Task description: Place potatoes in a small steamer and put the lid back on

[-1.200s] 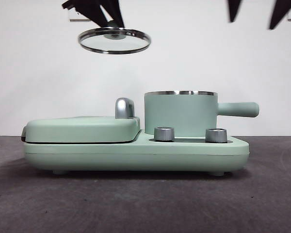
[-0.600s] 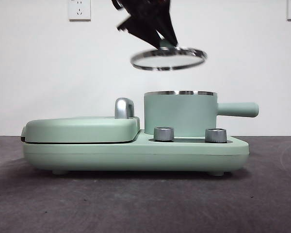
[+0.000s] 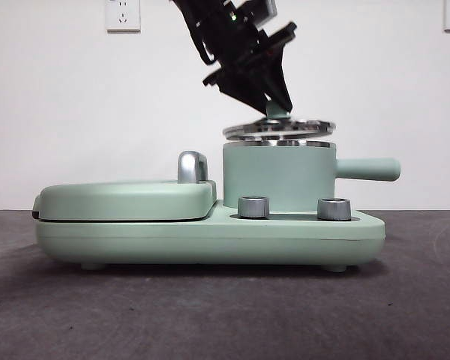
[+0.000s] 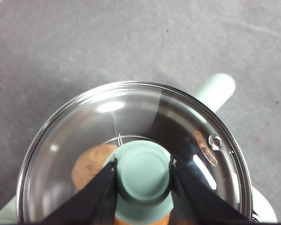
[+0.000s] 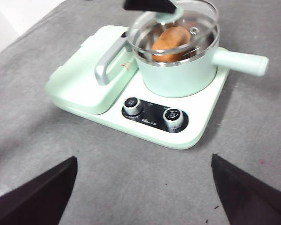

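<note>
The mint-green steamer (image 3: 279,176) stands on the right of the appliance base, its side handle (image 3: 367,169) pointing right. The orange-brown potato (image 5: 171,41) lies inside it and shows through the glass in the left wrist view (image 4: 89,164). My left gripper (image 3: 276,109) comes down from above and is shut on the lid's mint knob (image 4: 144,168). It holds the glass lid (image 3: 279,129) slightly tilted just over the pot's steel rim; I cannot tell whether they touch. My right gripper (image 5: 144,159) is open and empty, well back from the appliance.
The flat mint grill cover (image 3: 127,199) with its steel handle (image 3: 193,166) lies left of the pot. Two steel dials (image 3: 253,207) (image 3: 334,208) sit on the base in front of it. Grey table surface surrounds the appliance.
My left gripper has carried the lid from the upper left rightward and down to the pot's rim. The black tips at the top right have left the front view.
</note>
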`<state>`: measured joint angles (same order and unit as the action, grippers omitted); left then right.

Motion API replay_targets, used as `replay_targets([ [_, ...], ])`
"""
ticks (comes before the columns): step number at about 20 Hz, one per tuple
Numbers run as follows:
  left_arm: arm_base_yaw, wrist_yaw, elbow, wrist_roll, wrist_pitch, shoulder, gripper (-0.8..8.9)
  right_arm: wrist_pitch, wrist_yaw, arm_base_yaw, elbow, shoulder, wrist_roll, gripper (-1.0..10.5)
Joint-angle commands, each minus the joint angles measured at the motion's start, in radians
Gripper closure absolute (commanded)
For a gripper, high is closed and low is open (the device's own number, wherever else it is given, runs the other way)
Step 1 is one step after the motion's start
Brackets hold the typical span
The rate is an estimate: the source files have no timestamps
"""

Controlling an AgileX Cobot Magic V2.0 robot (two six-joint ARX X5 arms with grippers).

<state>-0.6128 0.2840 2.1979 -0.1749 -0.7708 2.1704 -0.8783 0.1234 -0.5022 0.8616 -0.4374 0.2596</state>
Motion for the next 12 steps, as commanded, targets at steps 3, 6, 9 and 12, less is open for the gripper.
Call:
replay_targets([
  [3,-0.006,0.004,0.032,0.004,0.057,0.028,8.08,0.010,0.008,-0.006,0.005,-0.003,0.023,4.9],
  [6,-0.003,0.000,0.032,0.005,0.051,0.028,8.08,0.010,0.007,-0.006,0.005,-0.003,0.026,4.9],
  [9,-0.003,0.000,0.032,0.004,0.026,0.029,8.08,0.010,0.007,-0.006,0.005,-0.003,0.030,4.9],
  [12,-0.003,-0.003,0.032,0.006,0.021,0.036,8.08,0.011,0.007,-0.006,0.005,-0.003,0.041,4.9],
])
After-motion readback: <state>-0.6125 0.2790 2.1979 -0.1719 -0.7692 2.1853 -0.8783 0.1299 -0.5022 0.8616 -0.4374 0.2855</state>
